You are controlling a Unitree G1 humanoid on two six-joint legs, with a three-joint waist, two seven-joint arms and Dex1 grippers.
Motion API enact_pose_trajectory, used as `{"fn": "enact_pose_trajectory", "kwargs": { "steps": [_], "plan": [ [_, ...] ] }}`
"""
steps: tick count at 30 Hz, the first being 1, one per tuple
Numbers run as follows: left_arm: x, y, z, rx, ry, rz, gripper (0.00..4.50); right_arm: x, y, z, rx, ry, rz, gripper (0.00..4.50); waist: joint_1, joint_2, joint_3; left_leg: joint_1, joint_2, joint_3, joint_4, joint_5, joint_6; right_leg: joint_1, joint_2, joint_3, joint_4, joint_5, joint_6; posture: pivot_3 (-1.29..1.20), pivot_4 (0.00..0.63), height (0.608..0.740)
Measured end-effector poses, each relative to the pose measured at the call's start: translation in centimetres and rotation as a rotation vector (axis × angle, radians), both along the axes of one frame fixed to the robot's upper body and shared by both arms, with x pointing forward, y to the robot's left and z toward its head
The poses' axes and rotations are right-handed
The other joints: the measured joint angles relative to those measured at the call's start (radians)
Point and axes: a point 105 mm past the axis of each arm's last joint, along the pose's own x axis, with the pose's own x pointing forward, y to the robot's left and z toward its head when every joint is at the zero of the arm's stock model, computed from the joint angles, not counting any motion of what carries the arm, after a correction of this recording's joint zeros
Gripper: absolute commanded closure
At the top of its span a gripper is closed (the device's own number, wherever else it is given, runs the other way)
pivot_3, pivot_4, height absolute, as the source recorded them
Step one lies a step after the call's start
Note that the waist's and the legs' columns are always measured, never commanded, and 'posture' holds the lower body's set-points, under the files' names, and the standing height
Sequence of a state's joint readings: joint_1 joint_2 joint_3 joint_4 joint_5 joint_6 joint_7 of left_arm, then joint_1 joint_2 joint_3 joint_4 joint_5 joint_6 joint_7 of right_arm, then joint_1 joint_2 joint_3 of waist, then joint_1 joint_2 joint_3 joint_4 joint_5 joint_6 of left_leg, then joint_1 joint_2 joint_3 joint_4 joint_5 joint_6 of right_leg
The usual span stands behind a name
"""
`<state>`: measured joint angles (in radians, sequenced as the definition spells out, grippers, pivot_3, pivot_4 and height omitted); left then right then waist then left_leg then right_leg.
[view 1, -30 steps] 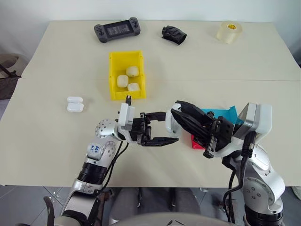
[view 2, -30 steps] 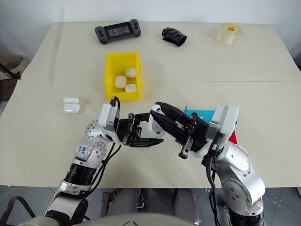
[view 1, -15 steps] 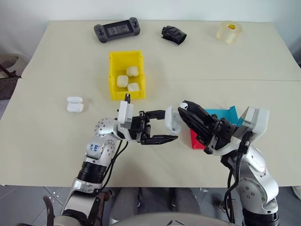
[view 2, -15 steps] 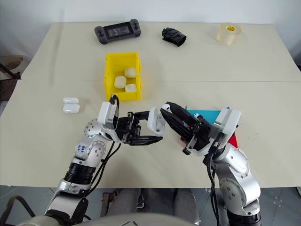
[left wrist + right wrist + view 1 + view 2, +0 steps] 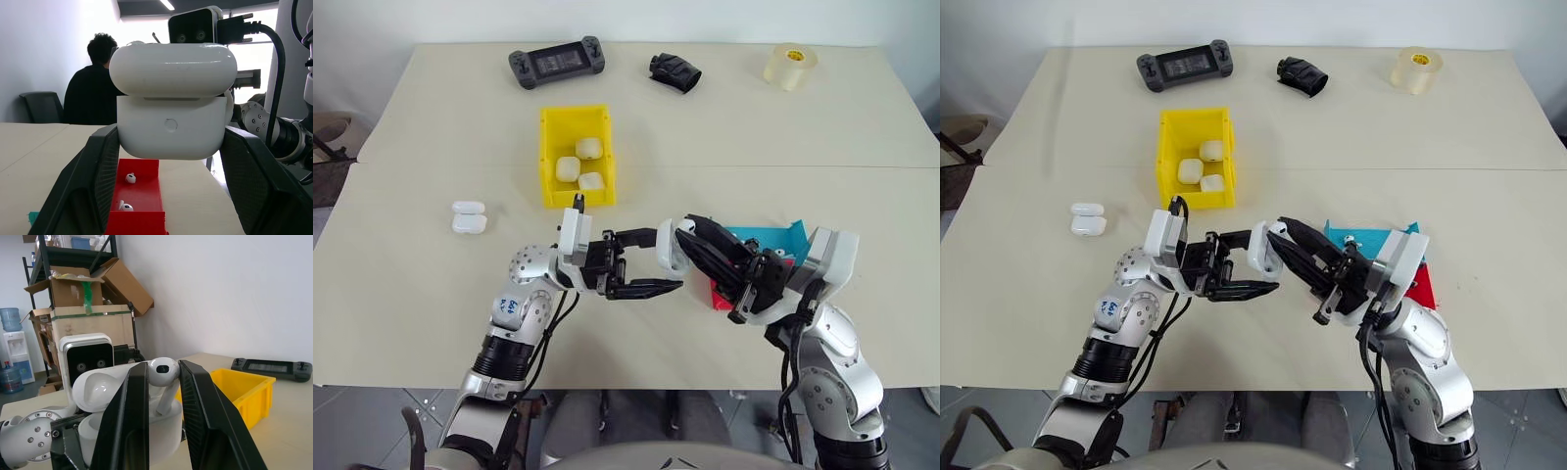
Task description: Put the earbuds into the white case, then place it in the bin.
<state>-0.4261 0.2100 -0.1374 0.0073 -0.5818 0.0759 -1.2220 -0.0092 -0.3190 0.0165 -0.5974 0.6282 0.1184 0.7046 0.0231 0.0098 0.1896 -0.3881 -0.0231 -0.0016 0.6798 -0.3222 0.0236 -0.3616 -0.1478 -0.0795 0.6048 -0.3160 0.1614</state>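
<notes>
The left hand point(image 5: 648, 262) is clamped on the white case point(image 5: 172, 107), lid open, held above the table near its front edge. The right hand point(image 5: 164, 396) is pinched on one of the earbuds point(image 5: 163, 373), stem down, just over the open case. Risk: the stem looks to sit near the case rim rather than in its well; any misalignment could jam it or tip the bud out onto the table. More earbuds lie in the red tray point(image 5: 142, 193). The bin point(image 5: 576, 155), toward the table's far left, already holds three cases.
</notes>
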Motion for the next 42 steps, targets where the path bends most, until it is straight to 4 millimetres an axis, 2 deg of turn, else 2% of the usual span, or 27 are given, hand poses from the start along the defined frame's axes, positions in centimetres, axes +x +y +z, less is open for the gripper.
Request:
{"fn": "enact_pose_trajectory", "kwargs": {
  "steps": [14,27,39,42],
  "plan": [
    [0.0,0.0,-0.2,0.006,0.005,-0.004,1.76,0.0,0.2,-0.2,-0.072,-0.029,0.031,3.99,0.0,0.0,0.0,0.0,0.0,0.0,0.0,0.0,0.0,0.0,0.0,0.0,0.0,0.0,0.0,0.0,0.15,0.74],
    [0.1,-0.2,-0.5,0.012,-0.001,-0.005,1.76,0.1,0.1,-0.4,-0.086,0.037,0.083,3.99,0.001,0.0,0.0,0.0,0.001,0.0,0.0,0.0,0.0,0.0,0.0,0.0,0.0,0.0,0.0,0.0,0.15,0.74],
    [0.4,-0.2,-0.1,-0.026,-0.019,0.017,1.76,0.1,-0.6,-0.2,-0.129,0.06,0.11,0.05,0.001,0.0,0.0,0.0,0.001,0.0,0.0,0.0,0.0,0.0,0.0,0.0,-0.001,0.0,0.0,0.0,0.15,0.74],
    [0.5,-0.2,0.3,-0.034,-0.038,0.023,1.76,0.2,-1.4,-0.4,-0.154,0.075,0.091,0.02,0.003,0.0,0.0,0.0,0.0,0.0,0.0,0.0,0.0,0.001,0.0,0.0,-0.001,0.0,0.0,0.0,0.15,0.74]
  ]
}}
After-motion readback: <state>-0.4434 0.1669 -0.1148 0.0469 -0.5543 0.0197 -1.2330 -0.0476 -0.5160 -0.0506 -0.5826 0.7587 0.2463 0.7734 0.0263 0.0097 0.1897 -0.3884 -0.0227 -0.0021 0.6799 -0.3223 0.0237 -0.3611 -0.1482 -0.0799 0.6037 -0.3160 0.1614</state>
